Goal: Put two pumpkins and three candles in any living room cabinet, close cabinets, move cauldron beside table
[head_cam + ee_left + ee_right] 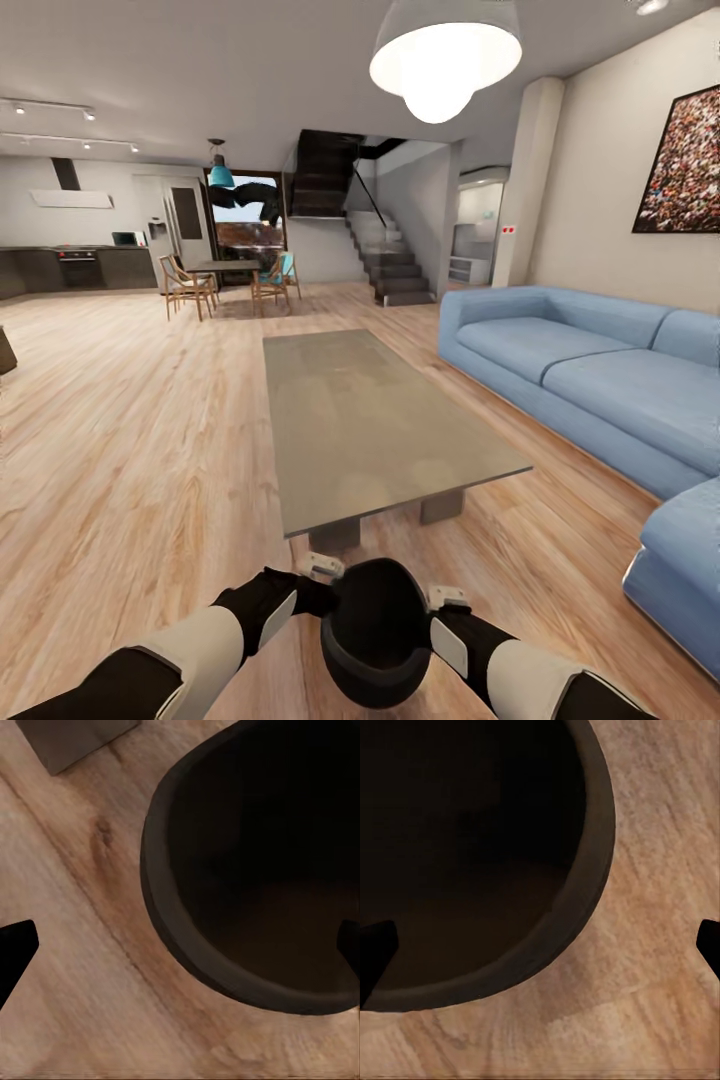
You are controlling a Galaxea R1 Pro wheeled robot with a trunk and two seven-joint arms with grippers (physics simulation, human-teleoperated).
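Item: cauldron (pixel 376 640), black, round, wide mouth facing up. It stands between my two arms just short of the near end of the table (pixel 370 425), on the wood floor (pixel 120 440).

Left pincer (pixel 322 568): I am keeping it against the cauldron's left rim; its wrist view shows the fingers spread wide, one inside the mouth and one outside over the floor, straddling the wall (pixel 161 892).

Right pincer (pixel 446 598): I am keeping it at the cauldron's right rim, fingers likewise apart and straddling the wall (pixel 592 862).

Table: long, low, grey glossy top, two legs (pixel 71 739) showing near the cauldron.

Sofa (pixel 600 380): blue, lying to the right of the table.
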